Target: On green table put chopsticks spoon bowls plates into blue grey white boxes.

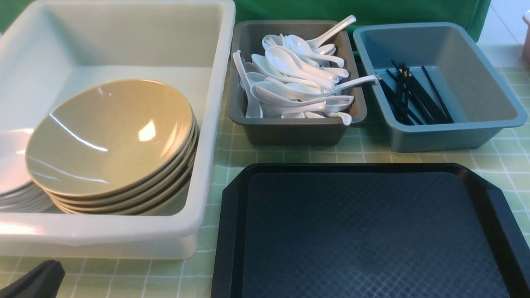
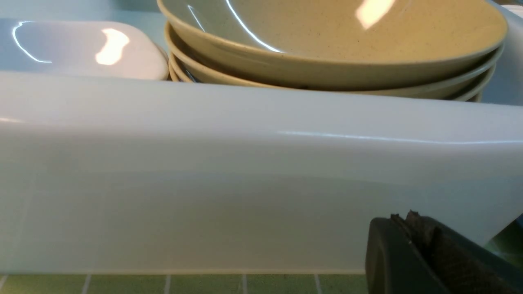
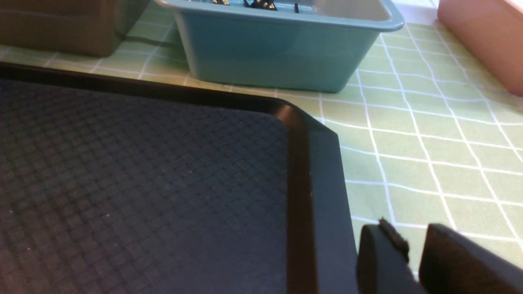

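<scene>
Sorted tubs behind a bare black tray [image 1: 368, 231]
Left gripper [image 2: 412, 228] sat clenched beside the white box [image 2: 245, 179]; right gripper [image 3: 412, 249] stood slightly parted, empty, past the tray's corner.

Empty black textured tray [image 1: 372, 231] up front, pink box [image 3: 482, 36] off at far right edge, green backdrop [image 1: 356, 10] behind.

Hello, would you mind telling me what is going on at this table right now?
Nothing is being handled. Tan bowls and white dishes sit stacked in the large white tub, white spoons fill the grey tub, black chopsticks lie in the blue tub. Both tools rest low, holding nothing.
</scene>
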Robot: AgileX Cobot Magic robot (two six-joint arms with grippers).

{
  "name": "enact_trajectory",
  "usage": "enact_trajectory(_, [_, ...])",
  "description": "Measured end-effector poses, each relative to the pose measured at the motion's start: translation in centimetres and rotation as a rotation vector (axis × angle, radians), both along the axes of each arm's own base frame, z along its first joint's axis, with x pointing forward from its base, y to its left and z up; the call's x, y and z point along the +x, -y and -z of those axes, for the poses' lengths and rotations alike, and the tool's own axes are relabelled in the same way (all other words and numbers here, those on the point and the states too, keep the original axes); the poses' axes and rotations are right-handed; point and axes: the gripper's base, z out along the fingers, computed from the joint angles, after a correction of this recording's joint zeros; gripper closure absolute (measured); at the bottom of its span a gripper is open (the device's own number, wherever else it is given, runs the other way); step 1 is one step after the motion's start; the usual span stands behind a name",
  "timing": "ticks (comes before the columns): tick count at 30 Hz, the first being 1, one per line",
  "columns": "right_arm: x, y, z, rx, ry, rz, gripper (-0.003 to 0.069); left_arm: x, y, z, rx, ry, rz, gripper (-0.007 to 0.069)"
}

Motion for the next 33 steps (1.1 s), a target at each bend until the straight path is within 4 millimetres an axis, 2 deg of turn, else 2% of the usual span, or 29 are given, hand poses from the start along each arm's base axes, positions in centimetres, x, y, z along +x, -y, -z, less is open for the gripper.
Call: enact_trajectory(33, [0.0, 0.0, 0.01, -0.001, -0.001, 0.0, 0.0467, 0.01, -0.11, -0.01, -0.001, 0.001, -0.022, 0.0627])
